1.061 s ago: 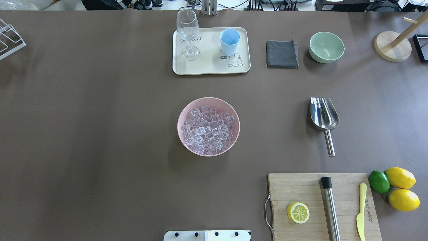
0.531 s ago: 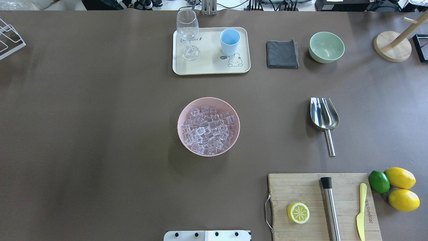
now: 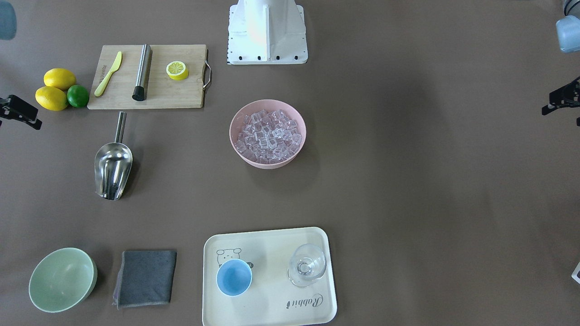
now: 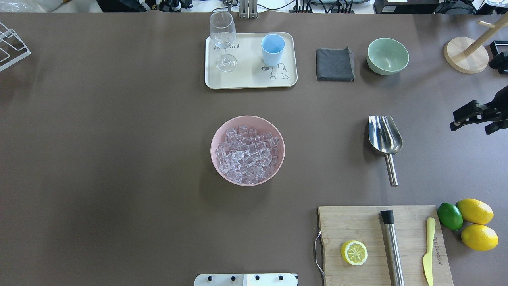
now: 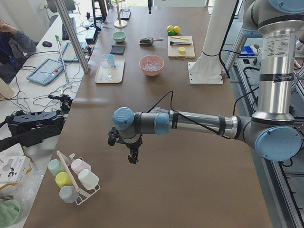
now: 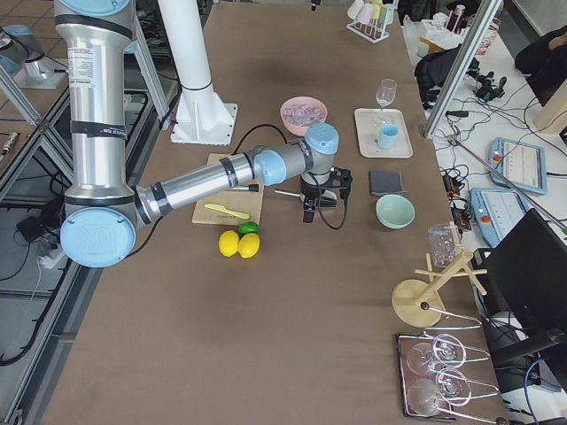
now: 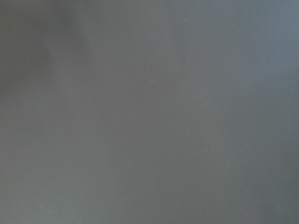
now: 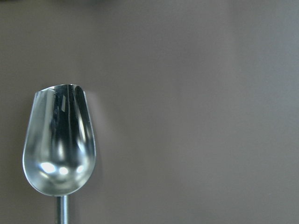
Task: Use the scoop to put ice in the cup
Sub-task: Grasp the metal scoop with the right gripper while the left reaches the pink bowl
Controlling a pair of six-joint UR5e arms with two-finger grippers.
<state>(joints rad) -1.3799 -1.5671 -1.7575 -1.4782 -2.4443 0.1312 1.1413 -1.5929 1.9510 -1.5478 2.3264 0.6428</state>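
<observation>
The ice [image 4: 247, 155] is a heap of clear cubes in a pink bowl [image 4: 212, 149] at the table's middle. The light-blue cup [image 4: 272, 49] stands upright on a cream tray [image 4: 250, 79] at the far side. The steel scoop [image 4: 384, 137] lies flat on the table, handle toward the robot; it fills the lower left of the right wrist view [image 8: 58, 149]. My right gripper [image 4: 476, 121] is open and empty, above the table to the right of the scoop. My left gripper [image 3: 562, 102] shows only partly at the table's left end, and I cannot tell its state.
A wine glass [image 4: 223, 39] stands beside the cup on the tray. A grey cloth [image 4: 334, 64] and a pale green bowl [image 4: 387, 55] lie right of the tray. A cutting board [image 4: 357, 222] holds a steel rod [image 4: 392, 246], half a lemon and a knife.
My right gripper has come into the overhead view from the right edge, toward the scoop. Nothing on the table has moved.
</observation>
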